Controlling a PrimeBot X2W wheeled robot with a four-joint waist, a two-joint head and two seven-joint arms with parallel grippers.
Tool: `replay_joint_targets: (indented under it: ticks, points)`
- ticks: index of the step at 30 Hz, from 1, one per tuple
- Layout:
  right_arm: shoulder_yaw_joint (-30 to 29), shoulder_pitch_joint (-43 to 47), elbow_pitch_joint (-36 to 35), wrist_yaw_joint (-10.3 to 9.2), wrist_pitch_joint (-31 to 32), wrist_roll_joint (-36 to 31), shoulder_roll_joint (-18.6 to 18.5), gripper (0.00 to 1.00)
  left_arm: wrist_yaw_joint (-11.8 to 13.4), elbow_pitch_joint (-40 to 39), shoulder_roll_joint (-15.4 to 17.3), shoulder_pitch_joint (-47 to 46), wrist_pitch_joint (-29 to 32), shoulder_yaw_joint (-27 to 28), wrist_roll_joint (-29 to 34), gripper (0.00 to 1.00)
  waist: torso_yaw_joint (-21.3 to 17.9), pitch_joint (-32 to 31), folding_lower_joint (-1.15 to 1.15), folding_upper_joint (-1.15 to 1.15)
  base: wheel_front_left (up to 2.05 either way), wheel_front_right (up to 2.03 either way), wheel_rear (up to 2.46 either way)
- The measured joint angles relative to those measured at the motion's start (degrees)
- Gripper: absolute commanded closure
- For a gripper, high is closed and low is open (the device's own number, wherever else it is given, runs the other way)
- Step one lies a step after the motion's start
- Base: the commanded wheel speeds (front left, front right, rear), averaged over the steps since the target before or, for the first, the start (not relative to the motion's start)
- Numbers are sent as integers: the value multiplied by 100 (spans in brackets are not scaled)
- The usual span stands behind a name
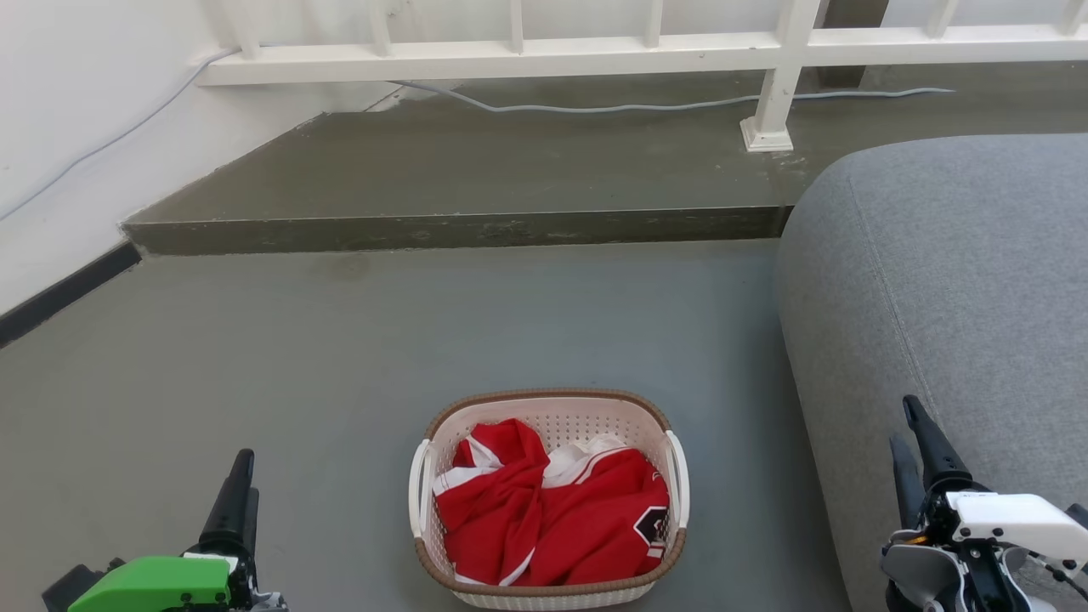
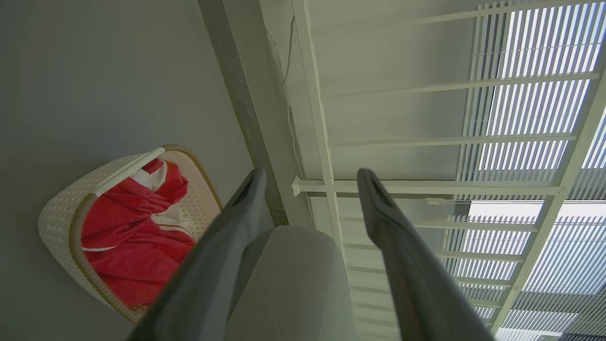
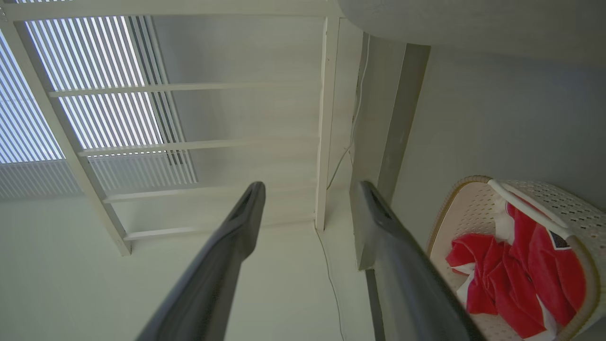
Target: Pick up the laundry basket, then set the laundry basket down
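Grey floor [image 1: 340,340] bears laundry basket [image 1: 557,420], red clothing [image 1: 578,518] inside.

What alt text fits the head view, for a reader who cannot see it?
A cream laundry basket holding red-and-white clothing sits on the grey floor between the left gripper and the right gripper, both apart from it. A grey sofa stands at its right; a white railing runs behind.
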Motion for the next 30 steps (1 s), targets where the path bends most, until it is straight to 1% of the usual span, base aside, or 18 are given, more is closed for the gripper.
replay_joint_targets:
  ticks: [1, 3, 7, 8, 11, 13, 23, 25, 26, 28, 30]
  points:
    - [-1, -1, -30, -31, -21, -69, -3, 0, 3, -22, 0, 0, -40, 0, 56, 0, 0, 0, 0, 0, 0, 0, 0]
    - [-1, -1, -55, -31, -35, -145, -5, 0, 19, -45, 4, 0, -42, 1, 153, 0, 0, 0, 0, 0, 0, 0, 0]
    - [11, -4, -163, -43, -98, -498, -10, 0, 51, -204, 27, -1, -133, -15, 575, 0, 0, 1, 0, 0, 0, 0, 0]
    - [23, -4, -192, -85, -134, -597, -11, 0, 51, -234, 34, -1, -162, -31, 699, 0, 0, 1, 0, 0, 0, 0, 0]
    - [74, -4, -270, -92, -197, -926, -16, 0, 99, -336, 40, -1, -214, -97, 1009, 0, 1, 2, 0, 0, 0, 0, 0]
    - [132, -5, -320, -143, -225, -1173, -35, 0, 103, -403, 41, -2, -229, -116, 1190, 0, 2, 3, 0, 0, 0, 0, 0]
    - [435, -5, -549, -335, -430, -2316, -114, 0, 255, -672, 91, -1, -447, -345, 2427, 0, 12, 4, 0, 0, 0, 0, 0]
    - [489, -5, -593, -344, -472, -2508, -115, 0, 303, -748, 126, 0, -480, -410, 2664, 0, 13, 1, 0, 0, 0, 0, 0]
    - [548, -3, -624, -389, -493, -2688, -115, 0, 349, -782, 144, 1, -519, -480, 2918, 0, 15, -3, 0, 0, 0, 0, 0]
    - [593, -3, -661, -437, -543, -2869, -115, 0, 383, -822, 157, 4, -569, -526, 3182, 0, 16, -8, 0, 0, 0, 0, 0]
    - [625, -1, -698, -445, -572, -3041, -119, 0, 434, -884, 201, 5, -589, -598, 3408, 0, 17, -13, 0, 0, 0, 0, 0]
